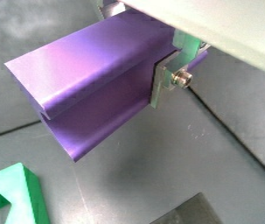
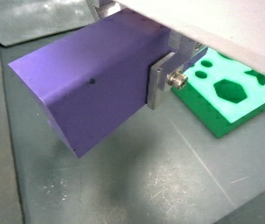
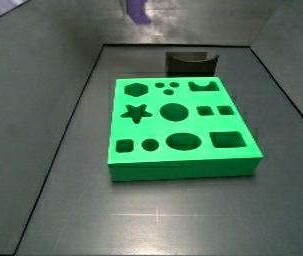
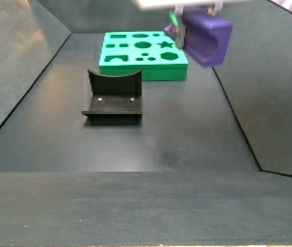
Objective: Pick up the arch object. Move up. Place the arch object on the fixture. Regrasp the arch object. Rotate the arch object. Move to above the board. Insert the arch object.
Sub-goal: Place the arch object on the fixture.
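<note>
The purple arch object [image 1: 87, 74] is clamped in my gripper [image 1: 114, 77], which is shut on it. One silver finger [image 1: 163, 80] presses its side; the other finger is hidden behind the block. The same block fills a wrist view [image 2: 87, 87] with a finger [image 2: 158, 79] against it. In both side views the arch object [image 4: 210, 39] [image 3: 140, 10] hangs high in the air under the gripper [image 4: 198, 17]. The black fixture [image 4: 114, 96] [image 3: 191, 62] stands on the floor with nothing on it. The green board [image 3: 181, 125] [image 4: 142, 53] lies flat beside the fixture, and parts of it [image 2: 228, 92] [image 1: 12, 197] show below the block.
Dark sloping walls [image 3: 60, 60] enclose the grey floor [image 4: 148, 145]. A dark corner [image 1: 198, 210] shows at the edge of a wrist view. The board's cutouts include a star, circles, a hexagon and squares.
</note>
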You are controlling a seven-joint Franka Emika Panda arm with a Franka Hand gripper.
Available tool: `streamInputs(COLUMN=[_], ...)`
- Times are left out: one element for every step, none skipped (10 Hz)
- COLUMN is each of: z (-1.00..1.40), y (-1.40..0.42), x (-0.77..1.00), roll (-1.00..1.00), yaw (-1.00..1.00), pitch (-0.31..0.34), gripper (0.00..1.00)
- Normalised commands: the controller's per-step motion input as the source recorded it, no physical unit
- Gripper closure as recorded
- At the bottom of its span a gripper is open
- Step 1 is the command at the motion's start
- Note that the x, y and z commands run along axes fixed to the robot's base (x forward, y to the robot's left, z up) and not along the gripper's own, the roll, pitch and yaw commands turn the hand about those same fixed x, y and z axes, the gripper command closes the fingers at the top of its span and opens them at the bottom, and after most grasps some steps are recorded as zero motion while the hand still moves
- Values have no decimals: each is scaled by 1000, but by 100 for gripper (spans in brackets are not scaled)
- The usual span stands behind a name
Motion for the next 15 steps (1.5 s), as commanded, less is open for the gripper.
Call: streamInputs(z=[322,73,43,25,23,14,11,8,6,6,7,6,6,10,9], y=[-6,-39,-37,-21,-22,-18,-13,-6,-2,1,5,7,9,8,7], x=[7,1000,1000,1000,1000,1000,1000,1000,1000,1000,1000,976,877,751,691], roll=[-59,-110,-116,-127,-120,-108,-105,-105,-104,-103,-101,-99,-97,-95,-94], yaw=[-1,-1000,-1000,-669,-512,-285,-181,-109,-66,-52,-43,-35,-29,-24,-21], pitch=[62,-103,-99,-62,-47,-17,2,21,45,64,80,101,113,129,135], gripper=[100,100,100,100,100,100,100,100,100,100,100,100,100,100,100])
